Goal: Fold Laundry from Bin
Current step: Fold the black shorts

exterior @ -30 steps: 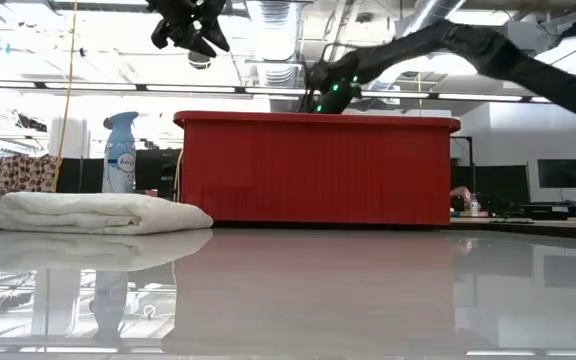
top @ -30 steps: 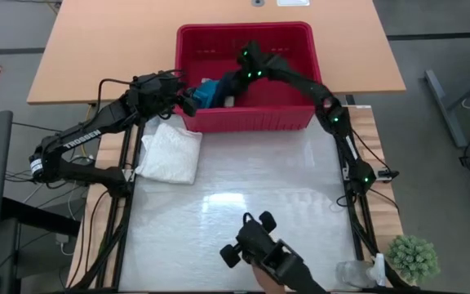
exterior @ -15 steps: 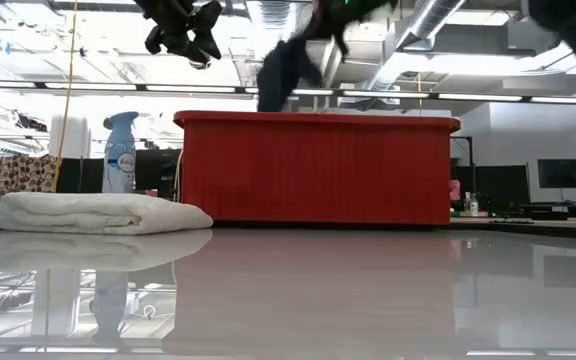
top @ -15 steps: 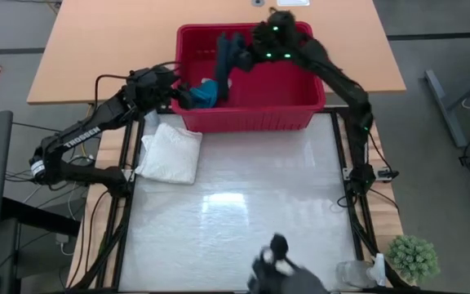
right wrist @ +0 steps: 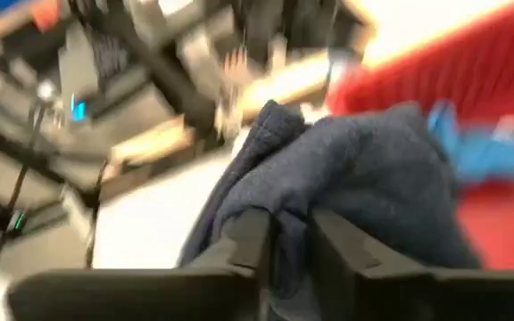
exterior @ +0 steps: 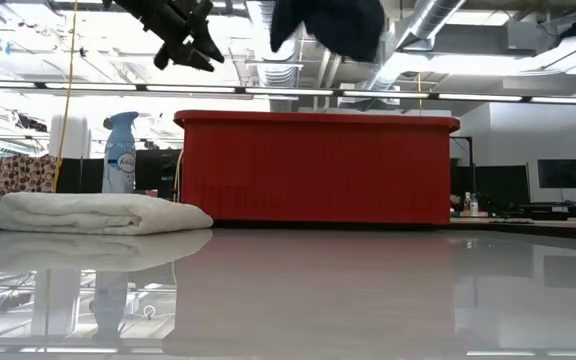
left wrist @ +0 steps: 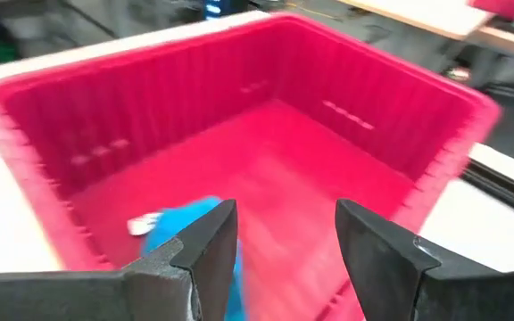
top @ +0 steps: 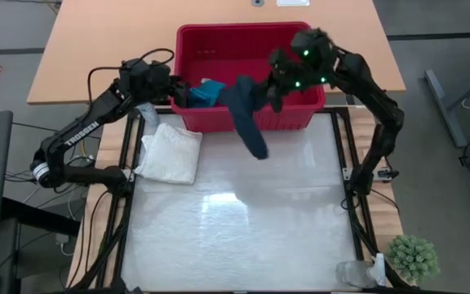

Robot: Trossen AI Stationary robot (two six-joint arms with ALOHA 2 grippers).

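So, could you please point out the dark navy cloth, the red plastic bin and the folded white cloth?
dark navy cloth (top: 247,122), high view, hanging middle.
red plastic bin (top: 243,30), high view, far rim.
folded white cloth (top: 172,153), high view, centre.

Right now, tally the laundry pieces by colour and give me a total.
White: 1, folded white cloth on the table.
Dark navy: 1, navy cloth held up by the right gripper.
Teal-blue: 1, teal cloth inside the red bin.
Total: 3

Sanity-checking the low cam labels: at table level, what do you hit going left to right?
Folded white cloth → blue spray bottle behind it → red bin. Overhead, left gripper, then dark cloth hanging from the right gripper.
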